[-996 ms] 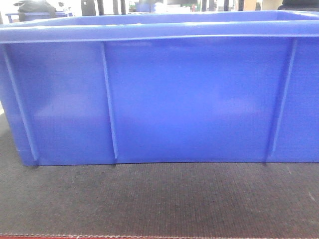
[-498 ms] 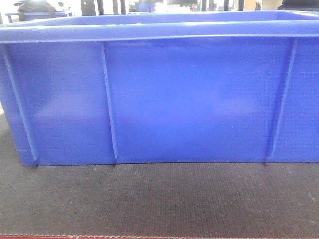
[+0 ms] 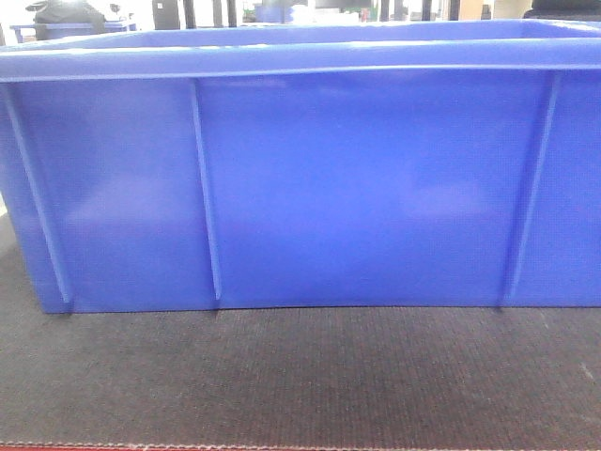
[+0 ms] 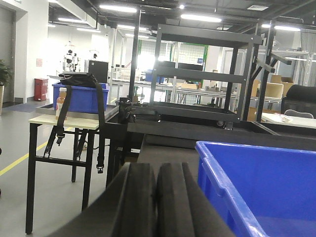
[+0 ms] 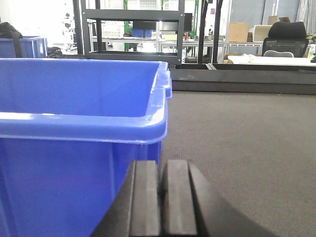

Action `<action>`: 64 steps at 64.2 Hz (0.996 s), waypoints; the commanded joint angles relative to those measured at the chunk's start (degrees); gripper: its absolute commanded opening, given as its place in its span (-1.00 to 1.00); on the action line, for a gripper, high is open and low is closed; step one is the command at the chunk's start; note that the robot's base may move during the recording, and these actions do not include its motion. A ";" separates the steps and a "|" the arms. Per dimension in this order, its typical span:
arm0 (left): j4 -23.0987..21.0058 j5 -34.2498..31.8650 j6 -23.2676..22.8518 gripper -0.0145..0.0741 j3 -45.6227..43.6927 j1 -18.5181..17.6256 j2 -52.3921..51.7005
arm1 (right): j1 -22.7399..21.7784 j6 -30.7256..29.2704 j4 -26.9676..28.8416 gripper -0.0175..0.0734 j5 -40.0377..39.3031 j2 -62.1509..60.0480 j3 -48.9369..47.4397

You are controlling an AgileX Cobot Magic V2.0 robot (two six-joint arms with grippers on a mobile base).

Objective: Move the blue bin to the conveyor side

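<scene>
The bin (image 3: 357, 188) sits on the conveyor (image 3: 300, 376), its long ribbed wall filling the front view and its base resting flat on the dark woven belt. A reddish stitched edge runs along the belt's near side. From the right wrist view the bin's rolled rim (image 5: 98, 126) and far inner walls show; what can be seen of the inside holds nothing, though the floor is hidden. The left wrist view catches one corner of the bin (image 4: 256, 187), again with only bare blue walls showing.

The left gripper (image 4: 157, 202) has its two black pads pressed together with nothing between them; it sits just beside the bin's corner, outside the rim. The right gripper (image 5: 160, 197) is likewise closed pad to pad, empty, low by the bin's outer wall, with open belt stretching to its right.

Behind, a second blue bin (image 4: 81, 96) stands on a small table (image 4: 64, 121), with a black strapped bag (image 4: 79, 79) lying over it; its contents cannot be made out. A black metal rack (image 4: 202, 74) stands beyond the belt. No readable writing or labels appear on either bin.
</scene>
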 commanded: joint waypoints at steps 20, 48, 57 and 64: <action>-2.53 0.80 1.56 -0.67 1.39 0.06 -0.13 | -0.22 -0.47 0.03 -0.81 -1.72 -0.27 0.00; -26.88 -11.27 31.70 -0.67 14.49 0.06 -0.13 | -0.22 -0.47 0.03 -0.81 -1.72 -0.27 0.00; -28.25 -13.15 31.70 -0.67 15.74 -0.13 -0.13 | -0.22 -0.47 0.03 -0.81 -1.72 -0.27 0.00; -28.25 -12.37 31.70 -0.67 15.74 -0.13 -0.13 | -0.22 -0.47 0.03 -0.81 -1.72 -0.27 0.00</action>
